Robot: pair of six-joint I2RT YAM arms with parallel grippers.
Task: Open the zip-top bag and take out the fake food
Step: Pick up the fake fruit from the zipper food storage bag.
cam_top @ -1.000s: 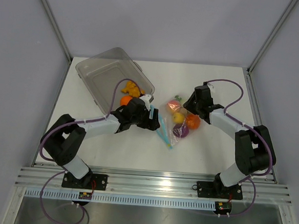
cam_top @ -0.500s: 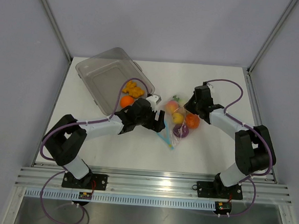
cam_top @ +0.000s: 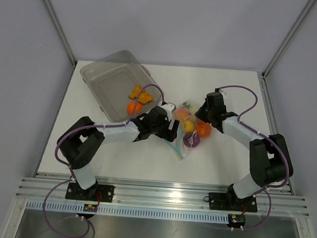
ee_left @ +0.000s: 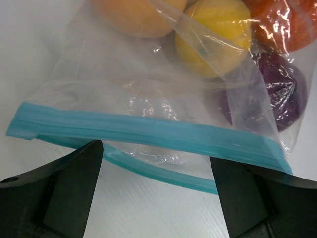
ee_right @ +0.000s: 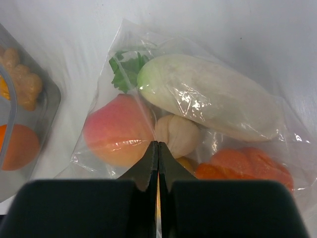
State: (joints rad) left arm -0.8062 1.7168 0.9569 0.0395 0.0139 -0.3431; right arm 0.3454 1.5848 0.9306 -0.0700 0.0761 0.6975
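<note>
The zip-top bag (cam_top: pixel 189 133) lies mid-table, its light-blue zip strip (ee_left: pixel 148 130) facing the left arm. The strip's two halves stand slightly apart. Inside it is the fake food: a peach (ee_right: pixel 116 131), a white vegetable (ee_right: pixel 213 101), a garlic bulb (ee_right: pixel 179 135), an orange piece (ee_right: pixel 247 166), a yellow fruit (ee_left: pixel 213 34) and a purple one (ee_left: pixel 277 94). My left gripper (ee_left: pixel 156 193) is open, low over the table, its fingers (ee_left: pixel 64 193) either side of the lower zip edge. My right gripper (ee_right: pixel 158 145) is shut, pinching the bag's film between peach and garlic.
A rigid clear tub (cam_top: pixel 104 82) sits at the back left, holding an orange fruit (cam_top: pixel 133 107) and orange-yellow pieces (cam_top: pixel 141 94). Its corner (ee_right: pixel 47 106) shows left of the bag in the right wrist view. White table (cam_top: pixel 226 162) lies in front of the bag.
My left gripper has moved right, up to the bag's zip edge. My right gripper has closed its jaws on the bag at the far end.
</note>
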